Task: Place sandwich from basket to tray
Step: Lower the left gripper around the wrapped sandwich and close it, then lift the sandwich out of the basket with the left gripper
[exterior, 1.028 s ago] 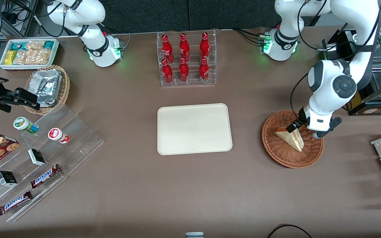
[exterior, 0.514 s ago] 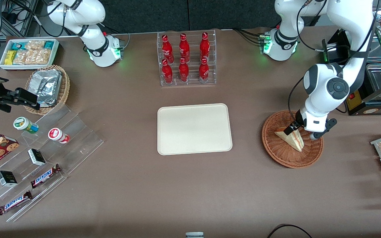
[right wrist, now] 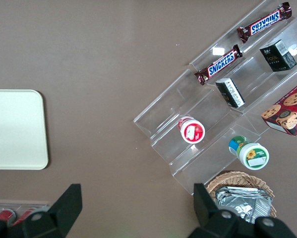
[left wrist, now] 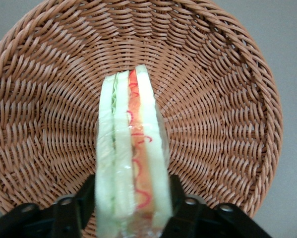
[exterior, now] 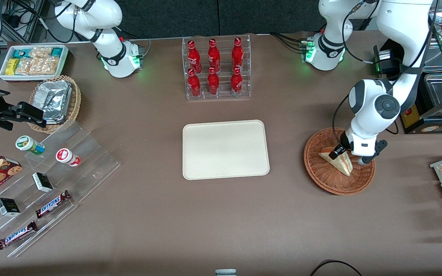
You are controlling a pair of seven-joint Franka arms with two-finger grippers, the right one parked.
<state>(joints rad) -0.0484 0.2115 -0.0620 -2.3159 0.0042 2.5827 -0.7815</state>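
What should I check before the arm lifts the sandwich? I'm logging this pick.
1. Tool down at the sandwich in the basket: ok.
2. Fingers on both bread faces, wrist view: ok.
3. Grip firm enough to lift: cannot tell.
4. Sandwich standing on edge, filling stripe between the fingers: ok.
5. Tray bare to receive it: ok.
6. Table between basket and tray free of obstacles: ok.
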